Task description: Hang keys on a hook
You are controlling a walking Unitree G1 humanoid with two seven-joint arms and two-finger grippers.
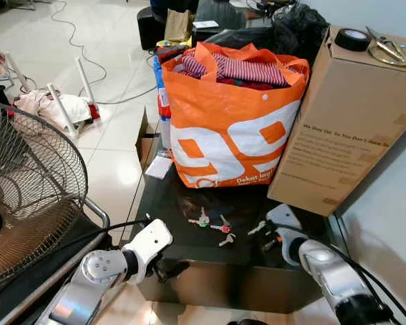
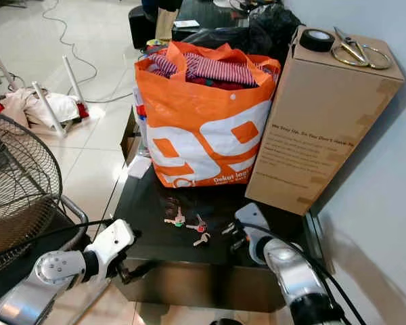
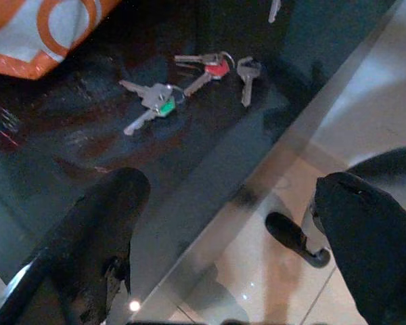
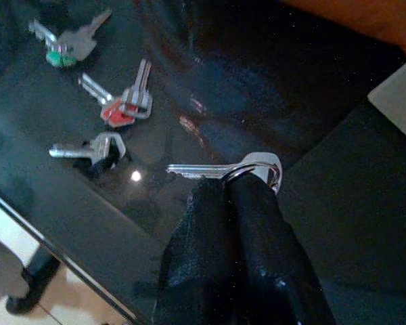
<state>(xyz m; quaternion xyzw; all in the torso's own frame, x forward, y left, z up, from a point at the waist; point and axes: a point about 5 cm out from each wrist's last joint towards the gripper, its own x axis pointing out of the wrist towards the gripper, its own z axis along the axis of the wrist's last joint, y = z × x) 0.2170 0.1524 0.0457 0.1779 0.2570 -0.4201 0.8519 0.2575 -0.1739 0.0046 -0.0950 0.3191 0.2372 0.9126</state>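
Note:
Five loose keys lie on the dark glass table (image 1: 189, 271) near its front edge: a green-capped key (image 1: 201, 220) and a red-capped key (image 1: 220, 227), each on a ring with a second key, and a plain silver key (image 1: 227, 238). Just right of them, my right gripper (image 4: 230, 186) is shut on the ring of another silver key (image 4: 203, 169). That key sticks out sideways from the fingertips, low over the glass. My left gripper (image 3: 227, 183) is open at the table's front left edge, short of the green-capped key (image 3: 164, 105), with nothing between its fingers (image 3: 108, 223).
An orange shopping bag (image 1: 230, 128) full of clothes stands behind the keys. A tall cardboard box (image 1: 345, 115) to its right carries a tape roll (image 1: 352, 39) and scissors (image 1: 386, 49). A fan (image 1: 27, 196) stands at the left. Cables cross the tiled floor (image 1: 115, 68).

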